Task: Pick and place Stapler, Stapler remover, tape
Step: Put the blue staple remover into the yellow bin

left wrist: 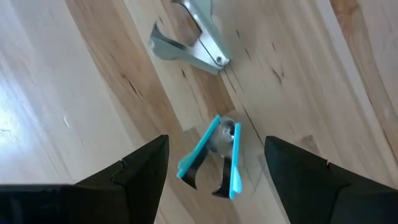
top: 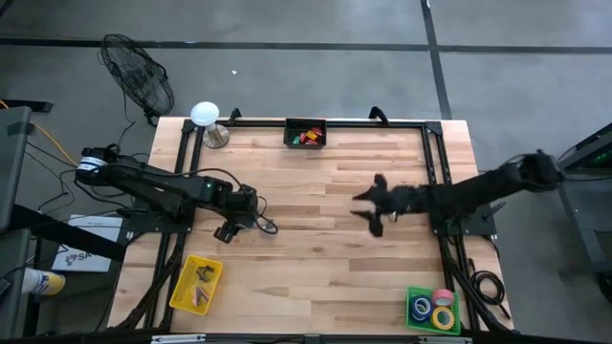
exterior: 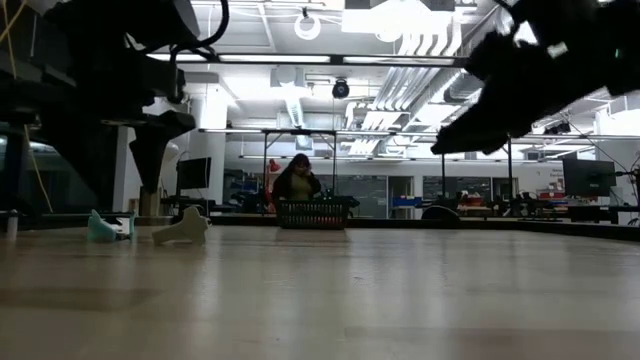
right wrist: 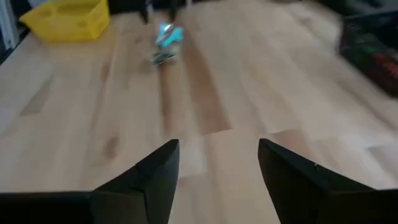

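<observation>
A teal staple remover (left wrist: 214, 158) lies on the wood, its claws on the table, with a silver one (left wrist: 194, 42) beyond it. My left gripper (left wrist: 214, 180) is open above the teal one; its fingers stand on either side without touching. In the high view that gripper (top: 229, 229) is left of the table's middle. The low view shows the teal remover (exterior: 100, 228) and the pale one (exterior: 182, 229) side by side. My right gripper (top: 373, 205) hangs open over bare wood right of centre. Blue (top: 422, 308), yellow (top: 443, 318) and pink (top: 443, 296) tape rolls lie in a green basket (top: 411, 296). No stapler is clearly in view.
A yellow basket (top: 196, 284) sits near the table's near left corner and a black basket (top: 306, 122) with small coloured things stands at the far edge. A white lamp (top: 205, 115) is at the far left corner. A person (exterior: 298, 182) sits beyond the table.
</observation>
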`<control>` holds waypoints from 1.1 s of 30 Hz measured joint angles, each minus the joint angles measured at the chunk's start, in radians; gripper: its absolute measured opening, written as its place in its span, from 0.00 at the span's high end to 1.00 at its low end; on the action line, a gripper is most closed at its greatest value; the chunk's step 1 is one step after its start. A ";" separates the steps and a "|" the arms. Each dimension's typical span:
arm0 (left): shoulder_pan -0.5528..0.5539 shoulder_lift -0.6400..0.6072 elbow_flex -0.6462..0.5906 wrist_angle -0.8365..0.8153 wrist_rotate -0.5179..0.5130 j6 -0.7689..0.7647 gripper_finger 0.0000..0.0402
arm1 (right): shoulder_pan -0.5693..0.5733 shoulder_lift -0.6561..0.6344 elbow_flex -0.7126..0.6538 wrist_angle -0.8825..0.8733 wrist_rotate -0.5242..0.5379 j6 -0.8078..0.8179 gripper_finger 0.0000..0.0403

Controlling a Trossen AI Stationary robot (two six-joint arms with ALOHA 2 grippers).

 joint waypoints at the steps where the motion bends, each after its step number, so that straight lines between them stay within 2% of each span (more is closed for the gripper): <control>1: 0.000 0.000 0.000 -0.001 0.000 -0.001 0.35 | -0.044 -0.039 -0.043 0.040 -0.042 -0.023 0.48; 5: 0.000 0.000 0.000 -0.001 0.000 -0.010 0.35 | -0.186 -0.150 -0.155 0.137 -0.218 -0.106 0.48; 9: 0.000 0.000 0.000 -0.002 -0.001 -0.026 0.35 | -0.265 -0.207 -0.228 0.137 -0.299 -0.154 0.48; 15: 0.000 0.000 0.000 0.000 -0.002 -0.027 0.35 | -0.292 -0.238 -0.311 0.193 -0.301 -0.172 0.48; 22: 0.000 0.000 -0.001 0.008 -0.006 -0.031 0.35 | -0.291 -0.284 -0.312 0.193 -0.327 -0.196 0.48; 33: 0.000 0.000 -0.001 -0.003 -0.013 -0.038 0.35 | -0.291 -0.470 -0.312 0.010 -0.327 -0.214 0.48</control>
